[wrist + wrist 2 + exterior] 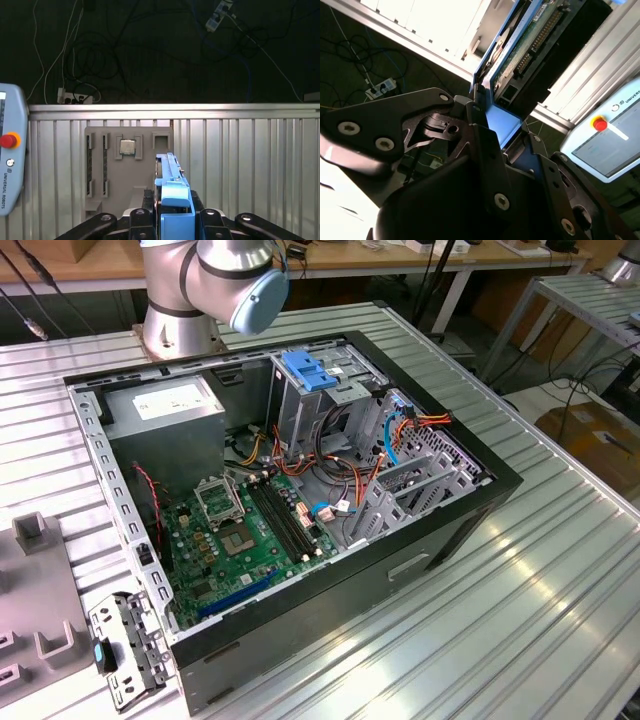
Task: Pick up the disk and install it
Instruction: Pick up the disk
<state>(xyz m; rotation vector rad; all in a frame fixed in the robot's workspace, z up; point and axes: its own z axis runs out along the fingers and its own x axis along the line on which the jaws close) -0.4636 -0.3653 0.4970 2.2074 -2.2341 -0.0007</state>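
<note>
Hand [172,222] clenched on disk [171,192], held edge-on over counter [250,165]. Pick-up judged done. Disk not yet in open computer case [420,540]; installation outstanding.

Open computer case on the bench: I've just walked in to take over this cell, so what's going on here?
The robot arm is handling the disk. Its gripper is shut on it, with the blue rails showing in both wrist views and the drive's circuit board in the second wrist view. The computer case lies open on the aluminium table, and the disk is not yet installed in it.
</note>
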